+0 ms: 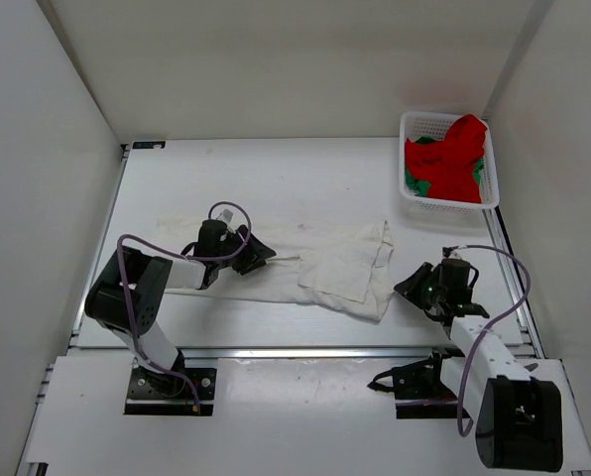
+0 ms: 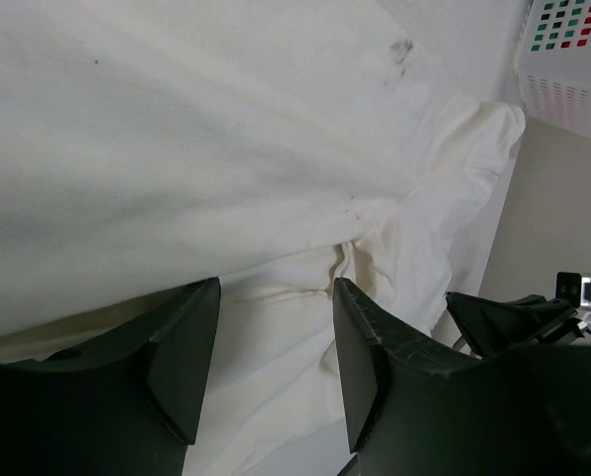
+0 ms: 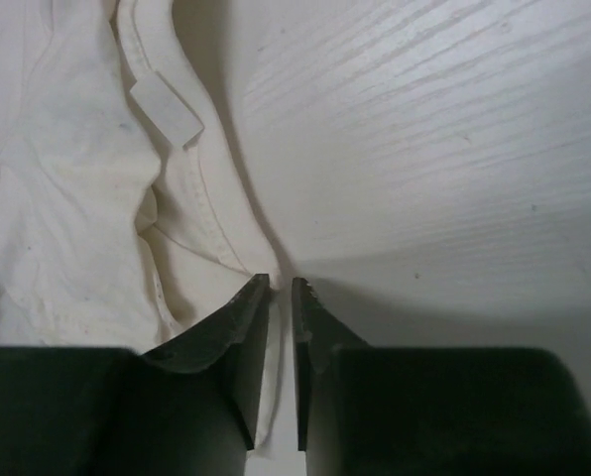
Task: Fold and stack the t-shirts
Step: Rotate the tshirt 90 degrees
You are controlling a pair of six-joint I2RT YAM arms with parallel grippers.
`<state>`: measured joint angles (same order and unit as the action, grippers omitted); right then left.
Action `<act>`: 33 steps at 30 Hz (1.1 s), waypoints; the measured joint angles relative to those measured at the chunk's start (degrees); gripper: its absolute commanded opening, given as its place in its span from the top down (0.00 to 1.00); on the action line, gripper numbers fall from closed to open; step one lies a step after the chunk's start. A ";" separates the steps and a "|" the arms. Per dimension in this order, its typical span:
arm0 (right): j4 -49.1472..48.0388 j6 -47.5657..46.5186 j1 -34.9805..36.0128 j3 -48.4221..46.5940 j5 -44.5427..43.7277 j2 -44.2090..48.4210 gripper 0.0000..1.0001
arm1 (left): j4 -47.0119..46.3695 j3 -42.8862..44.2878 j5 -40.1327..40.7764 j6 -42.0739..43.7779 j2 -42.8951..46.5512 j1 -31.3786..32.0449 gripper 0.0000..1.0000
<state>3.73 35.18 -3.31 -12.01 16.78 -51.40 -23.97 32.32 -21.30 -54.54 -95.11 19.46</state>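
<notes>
The white t-shirt (image 1: 345, 268) lies spread across the table, its right part folded over itself. My left gripper (image 1: 256, 253) hovers over its left half, open, with only cloth (image 2: 276, 149) below the fingers (image 2: 276, 297). My right gripper (image 1: 412, 285) sits low at the shirt's right edge. Its jaws (image 3: 281, 283) stand a narrow slit apart, with the shirt's hem (image 3: 67, 198) lying loosely in the gap. The red t-shirt (image 1: 454, 159) is bunched on top of the green t-shirt (image 1: 419, 183) in the basket.
The white mesh basket (image 1: 412, 124) stands at the table's back right corner and shows in the left wrist view (image 2: 573, 79). White walls close in the table on three sides. Bare tabletop (image 3: 424, 149) lies to the right of the shirt.
</notes>
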 measured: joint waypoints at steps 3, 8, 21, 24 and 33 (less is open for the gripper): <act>4.72 -0.61 0.61 -1.07 -2.21 3.89 0.71 | 0.92 -0.33 0.48 0.00 1.46 0.00 0.39; 10.45 -2.23 6.40 -7.87 -6.56 5.84 0.94 | 2.89 -0.46 1.42 0.31 6.08 0.81 0.39; 0.20 -3.91 29.00 -29.66 -7.76 -35.71 1.00 | 11.96 -0.70 0.76 7.91 19.63 7.50 0.39; 0.20 -3.91 27.82 -34.12 -6.34 -43.19 1.00 | 13.92 -1.11 -0.22 9.57 22.53 7.50 0.38; 14.40 -8.50 24.33 -89.61 -3.41 -81.05 1.00 | 20.15 -2.86 -3.67 12.63 29.73 4.11 0.36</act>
<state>18.13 26.68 21.02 -101.62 13.37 -132.44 -3.81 29.45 -24.97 -41.91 -65.39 23.57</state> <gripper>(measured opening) 0.004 0.633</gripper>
